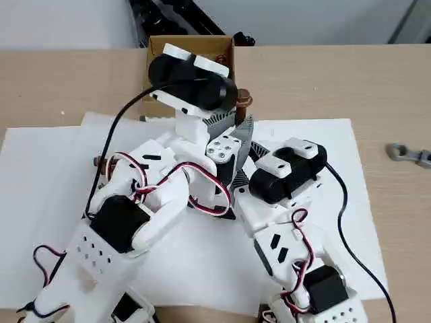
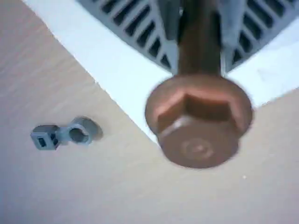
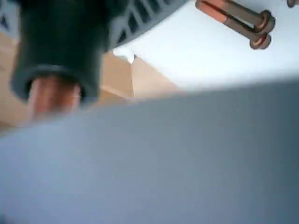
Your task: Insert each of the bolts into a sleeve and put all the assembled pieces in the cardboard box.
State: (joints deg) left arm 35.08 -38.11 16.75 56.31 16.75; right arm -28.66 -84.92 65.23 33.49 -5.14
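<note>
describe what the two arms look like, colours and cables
Both are white plastic shells with black motors at the joints. The left arm and right arm carry red, white and black wire, and a black cable trails from each. The left gripper has grey slatted fingers.

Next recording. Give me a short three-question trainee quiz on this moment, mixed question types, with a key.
1. True or false: the copper-coloured hex-head bolt lies loose on the wooden table.
2. How many spare copper bolts lie on the white paper sheet in the right wrist view? A) none B) two C) five
3. Fill in: the small grey metal fitting rests on the bare ___, off the paper.
Key: 1 false, the left claw grips its shaft; 2 B; 3 table.
</note>
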